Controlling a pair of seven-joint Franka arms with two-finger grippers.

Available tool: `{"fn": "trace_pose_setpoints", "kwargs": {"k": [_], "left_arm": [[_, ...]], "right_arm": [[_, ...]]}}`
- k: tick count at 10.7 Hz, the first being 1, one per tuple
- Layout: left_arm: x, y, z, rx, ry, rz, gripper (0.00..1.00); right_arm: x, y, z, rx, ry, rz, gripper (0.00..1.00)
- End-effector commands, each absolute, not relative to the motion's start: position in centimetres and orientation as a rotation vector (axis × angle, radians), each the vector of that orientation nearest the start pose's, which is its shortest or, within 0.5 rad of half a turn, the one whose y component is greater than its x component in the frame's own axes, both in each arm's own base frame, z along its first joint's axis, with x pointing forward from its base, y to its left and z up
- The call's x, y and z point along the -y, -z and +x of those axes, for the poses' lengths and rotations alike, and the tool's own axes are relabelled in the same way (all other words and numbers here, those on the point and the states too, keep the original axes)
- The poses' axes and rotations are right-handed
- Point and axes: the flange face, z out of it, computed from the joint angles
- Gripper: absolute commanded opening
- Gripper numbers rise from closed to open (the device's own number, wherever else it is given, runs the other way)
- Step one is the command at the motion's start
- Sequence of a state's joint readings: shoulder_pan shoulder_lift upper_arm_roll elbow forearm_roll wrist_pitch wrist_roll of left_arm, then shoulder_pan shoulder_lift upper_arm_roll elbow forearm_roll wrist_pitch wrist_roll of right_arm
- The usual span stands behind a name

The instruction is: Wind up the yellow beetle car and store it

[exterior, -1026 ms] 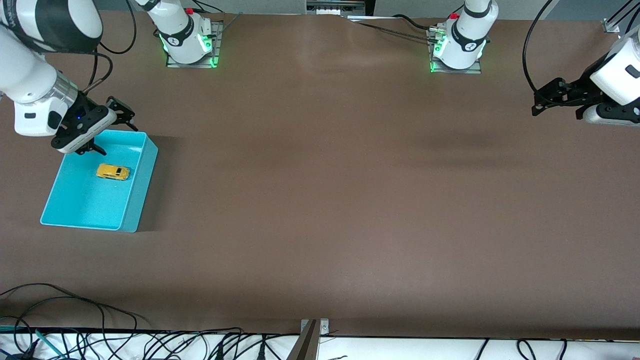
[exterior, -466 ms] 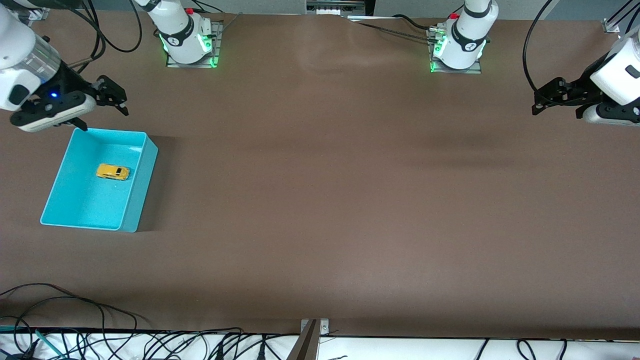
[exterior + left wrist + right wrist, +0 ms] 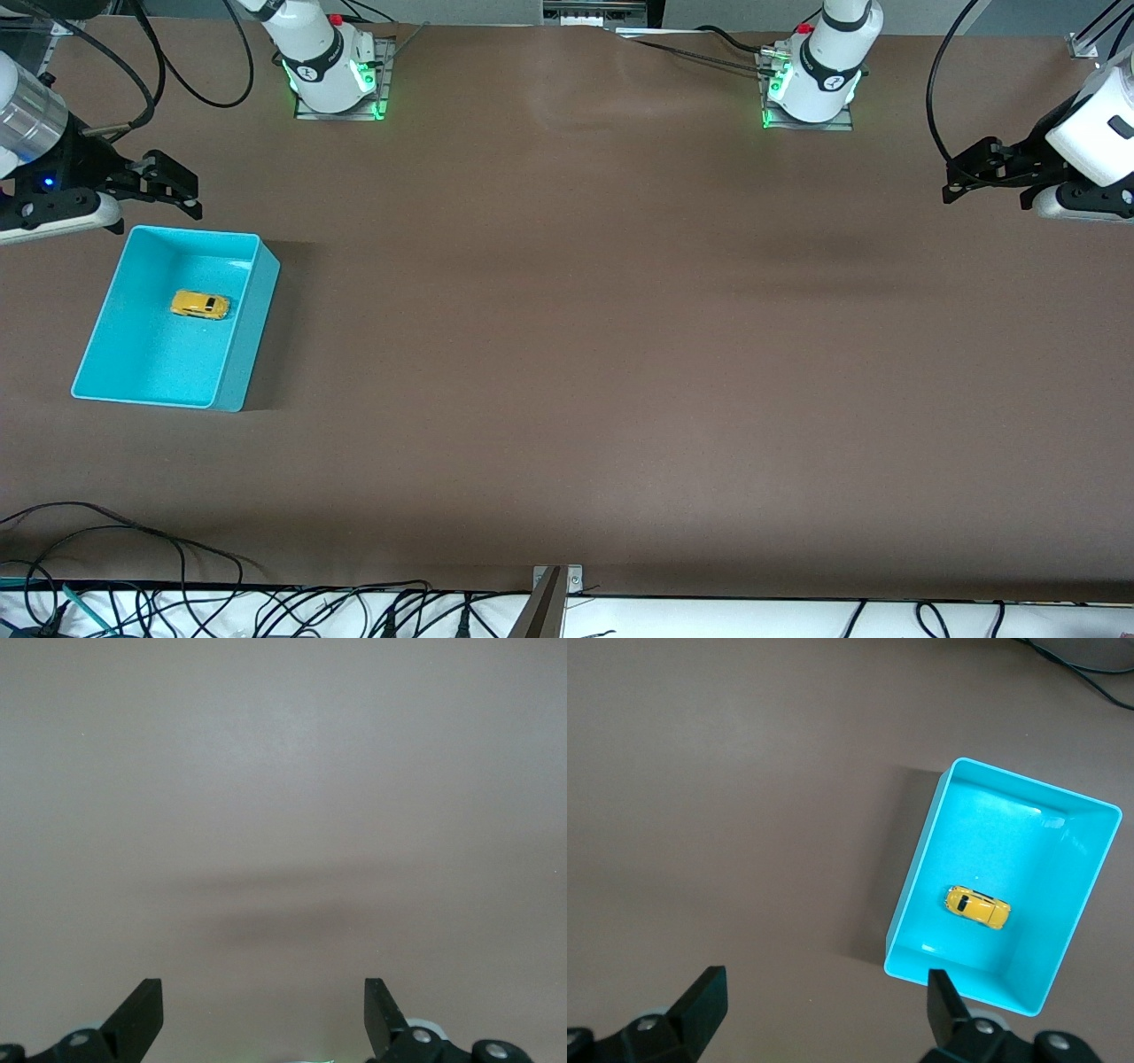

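The yellow beetle car [image 3: 200, 305] lies on the floor of the turquoise bin [image 3: 241, 354], on its wheels, touched by nothing. My right gripper [image 3: 158, 221] hangs open and empty above the table, just off the bin's edge that faces the robots' bases. Its wrist view looks down on the car [image 3: 978, 907] inside the bin [image 3: 915, 870], with the right gripper [image 3: 824, 985] spread wide over bare table. My left gripper [image 3: 985, 200] waits open over the left arm's end of the table. The left gripper [image 3: 263, 994] has only brown tabletop under it.
The bin stands near the right arm's end of the brown table [image 3: 585, 337]. The two arm bases [image 3: 332, 71] [image 3: 811, 84] stand along the table's edge farthest from the front camera. Loose cables [image 3: 133, 549] lie at the edge nearest that camera.
My right gripper has drawn back from over the bin toward the right arm's end of the table, still open. The car stays in the bin. The left arm has not moved.
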State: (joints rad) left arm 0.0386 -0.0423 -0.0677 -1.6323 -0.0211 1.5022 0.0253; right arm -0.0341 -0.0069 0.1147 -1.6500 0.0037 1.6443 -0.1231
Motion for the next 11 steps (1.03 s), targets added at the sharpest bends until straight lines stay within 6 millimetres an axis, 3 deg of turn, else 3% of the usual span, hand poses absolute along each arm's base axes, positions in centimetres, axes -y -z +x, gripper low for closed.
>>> {"fn": "trace_pose_setpoints", "kwargs": {"k": [1, 3, 11], "left_arm": [[1.8, -61.9, 53.5, -0.073, -0.151, -3.169, 1.00], [1.8, -61.9, 53.5, -0.073, -0.151, -3.169, 1.00], [1.8, -61.9, 53.5, -0.073, -0.151, -3.169, 1.00]], "right_arm": [[-5.0, -61.2, 55.8, 0.280, -0.010, -3.137, 1.00], [-4.8, -61.2, 55.7, 0.195, -0.023, -3.152, 1.00], [-3.2, -61.2, 55.5, 0.158, -0.062, -3.204, 1.00]]}}
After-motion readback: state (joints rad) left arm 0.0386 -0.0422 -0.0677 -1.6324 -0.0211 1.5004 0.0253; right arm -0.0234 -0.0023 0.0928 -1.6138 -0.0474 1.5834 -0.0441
